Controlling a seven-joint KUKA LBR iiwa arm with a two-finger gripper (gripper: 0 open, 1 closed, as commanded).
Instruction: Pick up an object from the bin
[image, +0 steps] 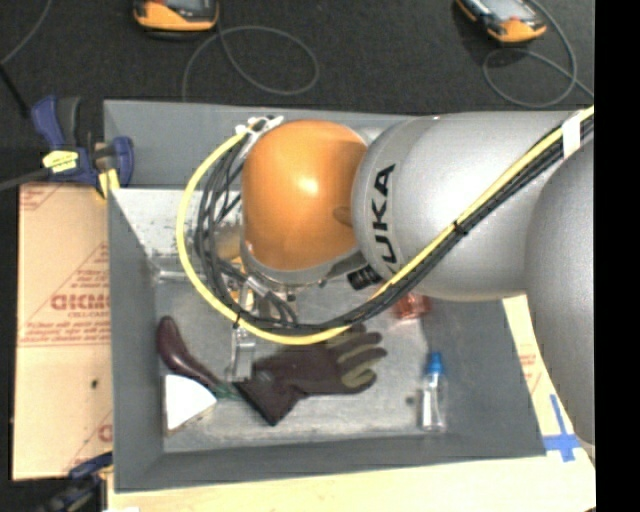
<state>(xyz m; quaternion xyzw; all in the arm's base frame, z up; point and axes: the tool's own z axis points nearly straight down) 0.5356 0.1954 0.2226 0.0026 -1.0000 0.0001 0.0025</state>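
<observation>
A dark brown glove (315, 372) lies flat at the front middle of the bin (137, 300) — limp, its digits pointing right. The gripper (243, 352) hangs at the glove's cuff end — whether it is spread or closed cannot be told.

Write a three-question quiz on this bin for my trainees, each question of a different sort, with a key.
1. Multiple choice: what colour is the bottle's cap? A red, B blue, C green.
2. True or false: the gripper is nearer to the glove than to the bottle.
3. Fill in: the white thing in the lower left corner of the bin is shaped like a ____.
Key: 1 B; 2 true; 3 triangle.
</observation>
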